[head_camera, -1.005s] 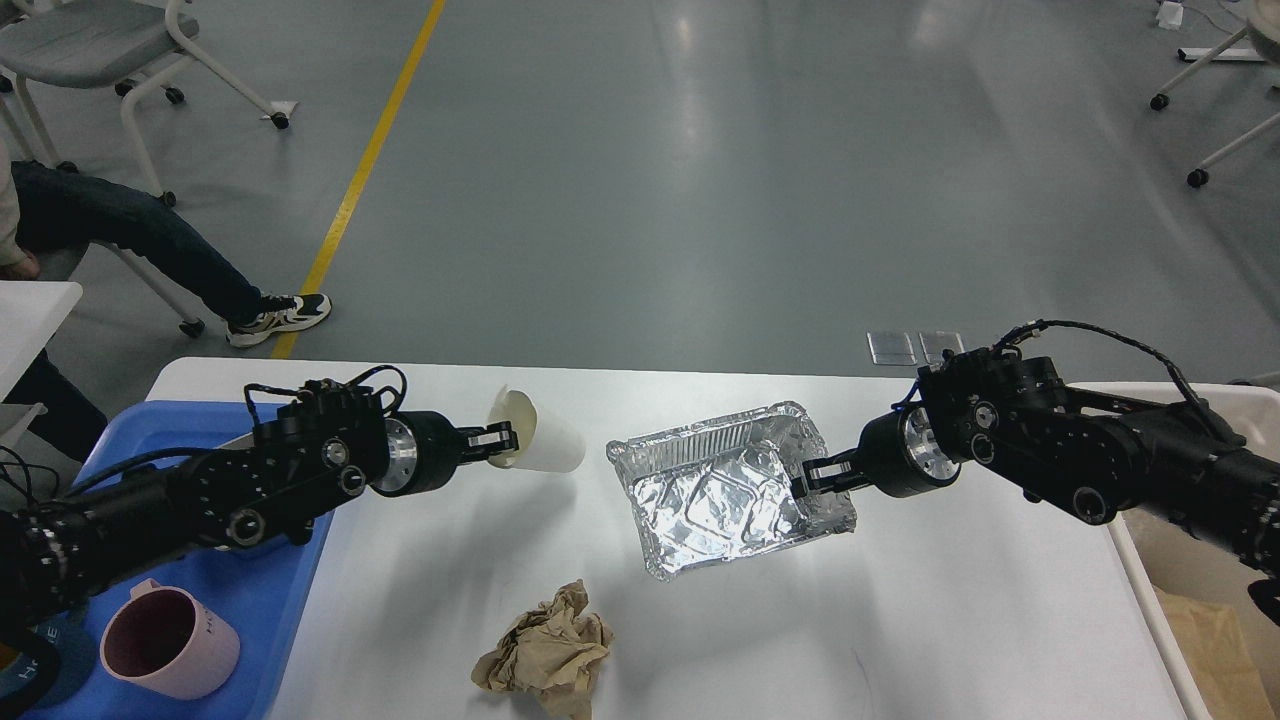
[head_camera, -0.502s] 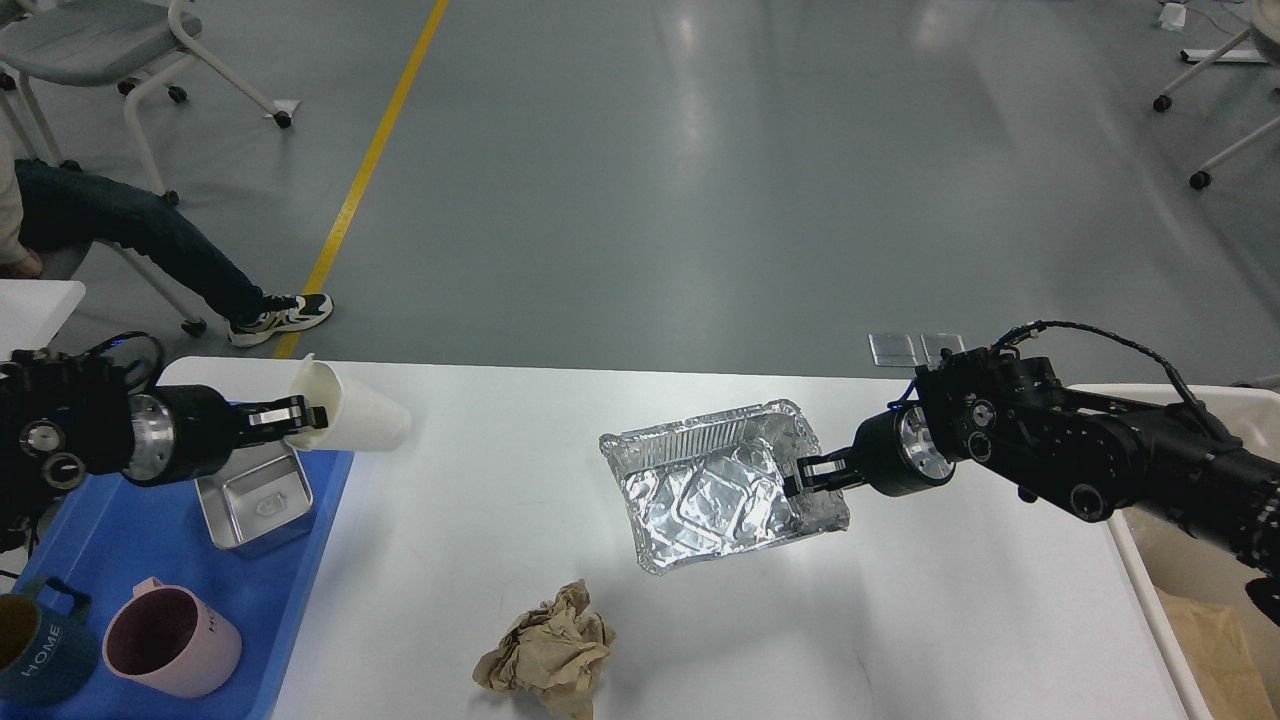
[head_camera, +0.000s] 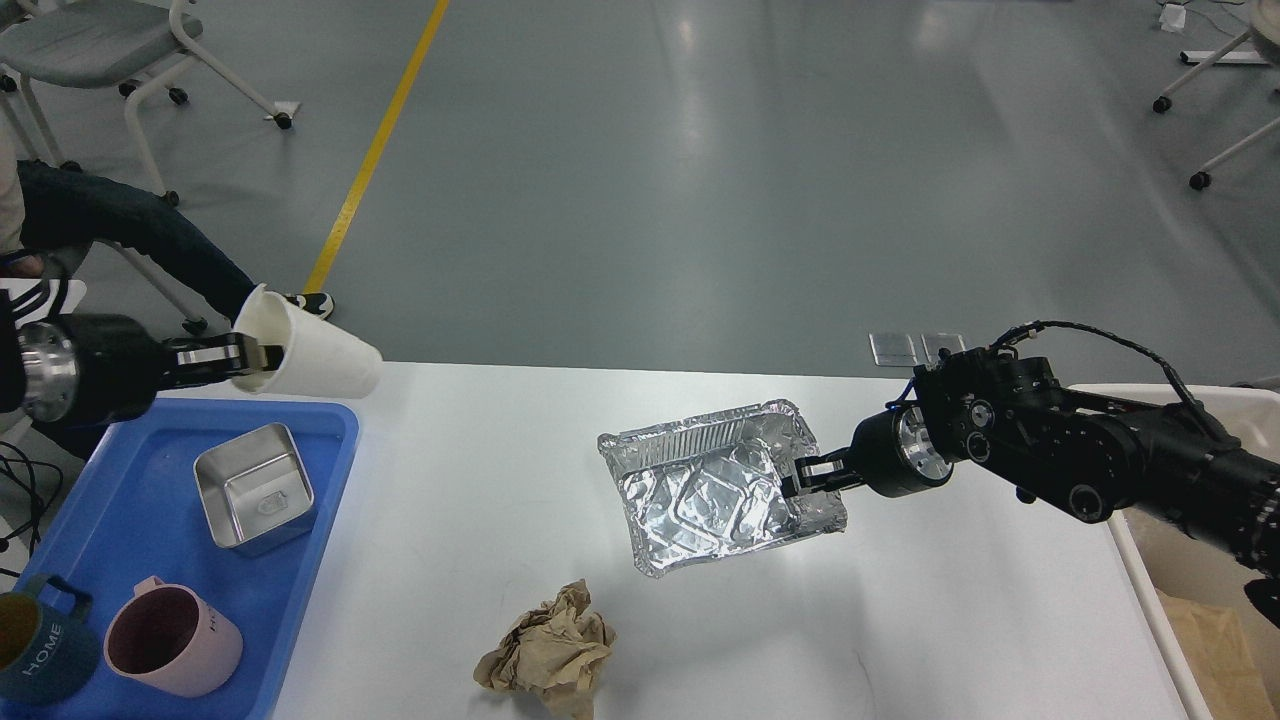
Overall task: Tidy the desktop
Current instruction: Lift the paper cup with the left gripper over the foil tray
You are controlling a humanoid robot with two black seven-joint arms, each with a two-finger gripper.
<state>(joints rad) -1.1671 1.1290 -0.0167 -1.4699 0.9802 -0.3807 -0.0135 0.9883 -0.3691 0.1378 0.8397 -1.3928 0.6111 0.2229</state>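
The white desktop (head_camera: 480, 500) fills the lower middle of the head view. My left gripper (head_camera: 252, 356) is shut on the rim of a white paper cup (head_camera: 310, 358), held tipped on its side in the air above the desktop's far left corner. My right gripper (head_camera: 802, 478) is shut on the right rim of a crumpled foil tray (head_camera: 710, 490) and holds it tilted just above the desktop's middle. A ball of crumpled brown paper (head_camera: 548, 655) lies near the front edge.
A blue plastic tray (head_camera: 150, 560) at the left holds a square steel tin (head_camera: 255, 497), a pink mug (head_camera: 172, 648) and a dark teal mug (head_camera: 40, 655). A white bin (head_camera: 1190, 570) with brown paper stands at the right edge. A seated person's leg (head_camera: 130, 240) is far left.
My left gripper has carried the paper cup left and up, from the desktop's middle to above the far left corner. The right gripper has held the foil tray in place.
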